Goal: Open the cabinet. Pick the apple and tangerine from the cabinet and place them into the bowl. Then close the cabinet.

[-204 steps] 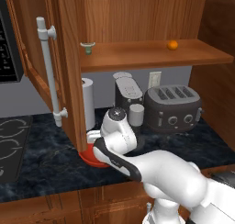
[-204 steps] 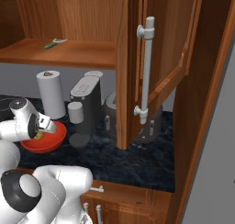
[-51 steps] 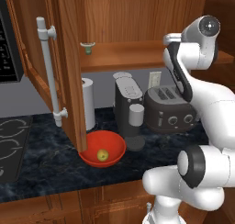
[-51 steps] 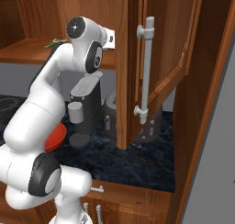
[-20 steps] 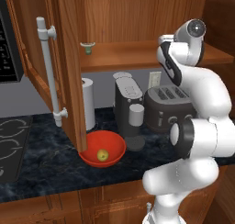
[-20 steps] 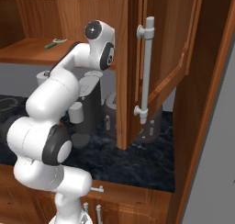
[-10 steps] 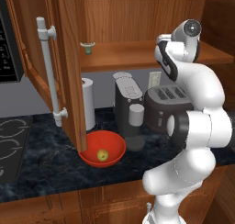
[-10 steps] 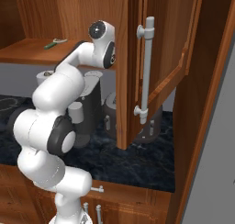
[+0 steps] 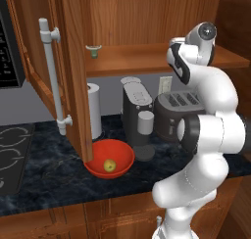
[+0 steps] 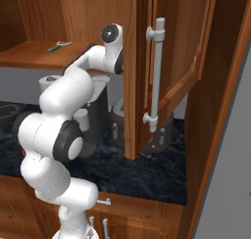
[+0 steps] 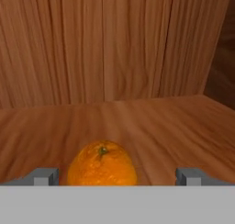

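The cabinet (image 9: 71,71) stands open, both doors swung out, the right door (image 10: 171,52) near my arm. In the hand view the orange tangerine (image 11: 102,165) rests on the wooden shelf (image 11: 151,122), right between my fingertips (image 11: 46,176). My gripper (image 11: 117,177) is open around it, with a gap on each side. From the left base view my arm hides the tangerine where the hand reaches onto the shelf (image 9: 142,64). The yellow-green apple (image 9: 110,165) lies in the red bowl (image 9: 122,155) on the counter, below the left door.
A peeler with a green handle lies at the shelf's left end. Under the shelf stand a paper towel roll (image 9: 94,110), a coffee machine (image 9: 137,115) and a toaster (image 9: 174,108). The microwave (image 9: 10,47) and stovetop (image 9: 10,155) are at left.
The arm went from the bowl, where the apple now lies, up to the cabinet shelf. Over the last second the hand pushed slightly further in toward the tangerine. The jaws stayed open.
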Robot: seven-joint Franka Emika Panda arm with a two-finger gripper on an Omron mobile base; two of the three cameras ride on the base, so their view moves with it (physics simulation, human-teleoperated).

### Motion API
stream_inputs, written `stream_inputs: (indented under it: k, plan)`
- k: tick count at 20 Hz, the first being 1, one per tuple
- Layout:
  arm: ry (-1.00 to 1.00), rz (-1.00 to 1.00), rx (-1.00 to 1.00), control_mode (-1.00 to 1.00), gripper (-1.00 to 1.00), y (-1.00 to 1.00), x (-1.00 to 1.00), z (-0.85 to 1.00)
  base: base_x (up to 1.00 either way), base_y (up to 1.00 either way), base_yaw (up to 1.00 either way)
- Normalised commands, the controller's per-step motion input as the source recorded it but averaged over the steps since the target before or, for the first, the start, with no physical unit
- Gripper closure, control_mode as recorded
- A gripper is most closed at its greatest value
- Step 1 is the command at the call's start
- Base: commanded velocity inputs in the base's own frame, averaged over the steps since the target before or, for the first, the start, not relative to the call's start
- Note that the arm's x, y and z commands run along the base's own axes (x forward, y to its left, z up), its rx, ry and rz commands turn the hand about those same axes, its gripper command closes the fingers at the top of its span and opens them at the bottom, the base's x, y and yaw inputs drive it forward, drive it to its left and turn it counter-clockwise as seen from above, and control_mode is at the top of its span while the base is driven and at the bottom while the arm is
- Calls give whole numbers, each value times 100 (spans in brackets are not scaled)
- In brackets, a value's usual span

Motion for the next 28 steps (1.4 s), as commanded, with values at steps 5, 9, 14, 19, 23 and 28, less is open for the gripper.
stream_inputs:
  k: [5, 9, 14, 19, 23, 28]
  plan:
    - [1, 0, 0, -100, -100, -6, 19, -1, 0, 0, 0]
    - [4, 0, 0, -100, -100, 0, 26, -3, 0, 0, 0]
    - [5, 0, 0, -100, -100, 0, 24, -2, 0, 0, 0]
    - [1, 0, 0, -100, -100, -6, 7, -9, 0, 0, 0]
    - [3, 0, 3, -100, -100, -10, 0, -23, 0, 0, 0]
    - [0, 0, 0, -100, -100, -1, 0, -4, 0, 0, 0]
